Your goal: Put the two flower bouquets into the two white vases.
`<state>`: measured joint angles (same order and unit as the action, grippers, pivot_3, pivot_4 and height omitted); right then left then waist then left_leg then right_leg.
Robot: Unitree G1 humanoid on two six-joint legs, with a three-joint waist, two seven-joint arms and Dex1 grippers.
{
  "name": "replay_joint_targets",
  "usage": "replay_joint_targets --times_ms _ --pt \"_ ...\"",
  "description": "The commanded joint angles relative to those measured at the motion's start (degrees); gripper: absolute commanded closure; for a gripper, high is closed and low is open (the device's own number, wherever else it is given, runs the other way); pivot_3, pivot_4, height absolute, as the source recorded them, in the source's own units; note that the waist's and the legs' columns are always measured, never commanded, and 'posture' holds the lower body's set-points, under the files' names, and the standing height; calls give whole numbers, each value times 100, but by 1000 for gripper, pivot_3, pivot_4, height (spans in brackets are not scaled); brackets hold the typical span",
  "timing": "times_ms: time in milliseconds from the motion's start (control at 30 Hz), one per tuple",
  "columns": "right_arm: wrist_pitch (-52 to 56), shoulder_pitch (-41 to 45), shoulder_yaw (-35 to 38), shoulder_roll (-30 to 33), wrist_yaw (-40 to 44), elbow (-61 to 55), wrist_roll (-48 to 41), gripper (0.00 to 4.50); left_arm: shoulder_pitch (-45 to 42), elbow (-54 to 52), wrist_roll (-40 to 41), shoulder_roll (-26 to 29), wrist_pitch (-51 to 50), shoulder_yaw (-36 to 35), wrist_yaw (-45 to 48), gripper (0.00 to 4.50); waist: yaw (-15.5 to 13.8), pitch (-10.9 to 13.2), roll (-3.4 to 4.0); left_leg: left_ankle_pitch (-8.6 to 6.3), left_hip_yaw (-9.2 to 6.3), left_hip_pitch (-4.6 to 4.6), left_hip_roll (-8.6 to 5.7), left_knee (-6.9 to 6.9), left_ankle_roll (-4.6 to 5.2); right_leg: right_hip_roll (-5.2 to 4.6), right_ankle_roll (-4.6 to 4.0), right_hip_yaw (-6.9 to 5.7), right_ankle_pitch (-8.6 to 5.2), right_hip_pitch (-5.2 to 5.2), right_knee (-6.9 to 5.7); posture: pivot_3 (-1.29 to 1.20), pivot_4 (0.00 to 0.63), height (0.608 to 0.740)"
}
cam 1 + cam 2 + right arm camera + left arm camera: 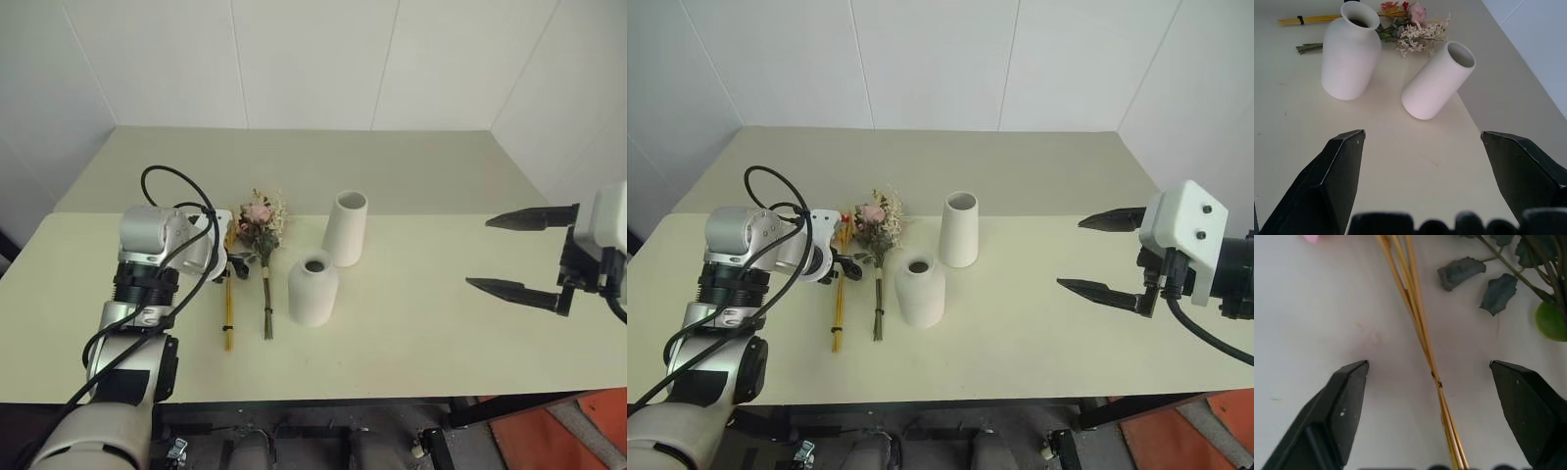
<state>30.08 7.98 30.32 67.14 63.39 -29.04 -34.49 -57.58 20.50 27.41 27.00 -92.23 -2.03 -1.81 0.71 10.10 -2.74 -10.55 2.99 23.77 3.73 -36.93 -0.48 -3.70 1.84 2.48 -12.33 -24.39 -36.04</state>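
Here, the left gripper [1428, 382] straddles the slim bouquet's [228, 311] straw-yellow stems, fingers spread, gripping nothing; the right gripper [509, 254] gapes empty beside two matte white vases [313, 288].

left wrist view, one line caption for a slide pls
Open left gripper straddling the yellow stems of the slim bouquet lying on the table.
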Motion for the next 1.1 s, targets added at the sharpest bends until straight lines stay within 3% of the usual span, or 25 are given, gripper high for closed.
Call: replay_joint_targets --times_ms 33,333,567,700,833,933,1067,1100 --pt "-2 -68 322 -12 -86 -116 71 0 -224 177 93 -70 -27 -107 -108 1562 -1 0 0 0 0 0 0 0 0 0 0 0 0 0 0 0 150 740" --pt "-18 -168 421 -37 -131 -114 122 0 -247 331 -149 -365 -27 -625 -487 4442 -2 0 0 0 -1 0 -2 0 -1 -2 0 0 1 1 0 0 150 740" --pt "-1 -328 562 -37 -142 -40 298 0 -176 -406 -1014 -663 415 -1143 -1111 4481 -2 1 -2 0 -1 -1 -3 -1 -1 -2 0 -1 2 3 0 0 150 740" --pt "65 -421 789 20 -73 -42 307 0 -513 -761 -1600 -679 1747 -1715 -1812 4481 5 3 -5 -1 -1 4 -3 0 -3 -3 -12 0 10 0 2 0 150 740" --pt "110 -518 947 3 -68 -76 340 0 -622 -763 -2219 -277 3321 -1185 -1740 4481 -1 2 -4 -2 -1 1 -4 0 -5 -3 -8 0 10 3 5 0 150 740" --pt "77 -668 1015 -117 -120 -140 381 0 -867 -539 -2085 -454 5794 -1261 -1187 4481 -39 2 -5 -2 1 0 -4 0 -11 -5 -10 -2 11 6 8 0 150 740" --pt "36 -749 979 -213 -204 -224 443 0 -1121 -34 -1323 -913 7231 -1854 -521 4481 -147 2 -5 -1 5 5 -19 -4 -12 -23 -5 -7 17 10 16 0 150 740" --pt "42 -781 991 -267 -241 -280 450 0 -1092 45 -740 -1234 7799 -2124 163 4481 -145 2 -4 -1 5 5 -27 -4 -12 -31 -2 -7 16 11 16 0 150 740"
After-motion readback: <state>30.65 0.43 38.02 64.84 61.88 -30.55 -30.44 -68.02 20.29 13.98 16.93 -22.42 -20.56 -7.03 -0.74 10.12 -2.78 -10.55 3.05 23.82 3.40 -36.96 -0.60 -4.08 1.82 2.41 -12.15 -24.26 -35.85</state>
